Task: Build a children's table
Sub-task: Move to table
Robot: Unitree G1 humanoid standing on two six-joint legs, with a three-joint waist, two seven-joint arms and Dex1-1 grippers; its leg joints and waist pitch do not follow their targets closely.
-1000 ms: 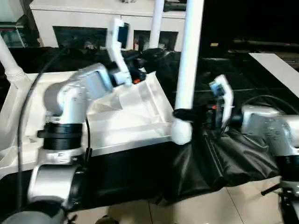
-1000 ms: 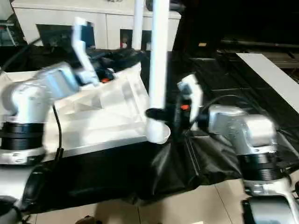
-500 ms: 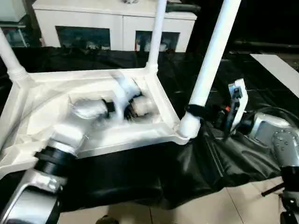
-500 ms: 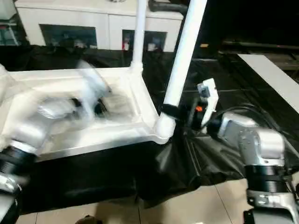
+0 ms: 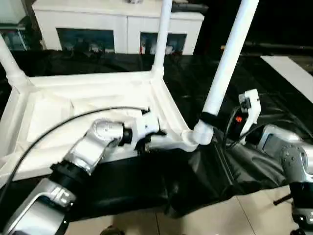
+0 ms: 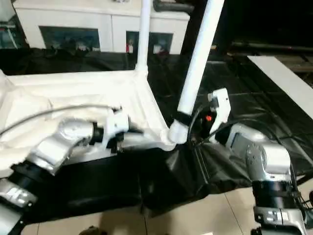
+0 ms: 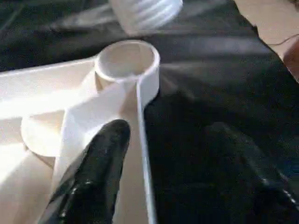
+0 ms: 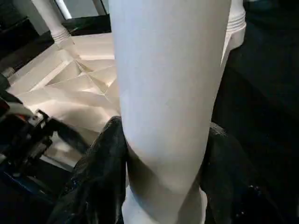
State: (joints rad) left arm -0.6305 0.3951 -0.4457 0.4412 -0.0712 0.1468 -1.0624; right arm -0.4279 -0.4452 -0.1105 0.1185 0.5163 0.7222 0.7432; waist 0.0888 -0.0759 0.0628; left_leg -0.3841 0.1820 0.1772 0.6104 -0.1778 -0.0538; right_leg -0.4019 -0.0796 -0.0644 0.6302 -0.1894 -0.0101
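Leg-fitting step: right pincer [image 6: 188,125] clamped on tilted leg [image 5: 226,68] above corner socket [image 7: 127,60] of upturned tabletop [image 5: 44,105]; left pincer [image 5: 155,138] straddles rim beside socket, apart. Next: straighten, seat leg.

Tabletop [image 5: 88,105] at frame left, underside up; leg [image 5: 226,66] leaning at its near right corner socket [image 7: 126,63]; cabinet [image 5: 117,24] behind, upper left.

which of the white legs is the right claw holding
The tilted leg nearest the camera, clamped by the right claw above the near corner socket; the others stand seated, ungripped.
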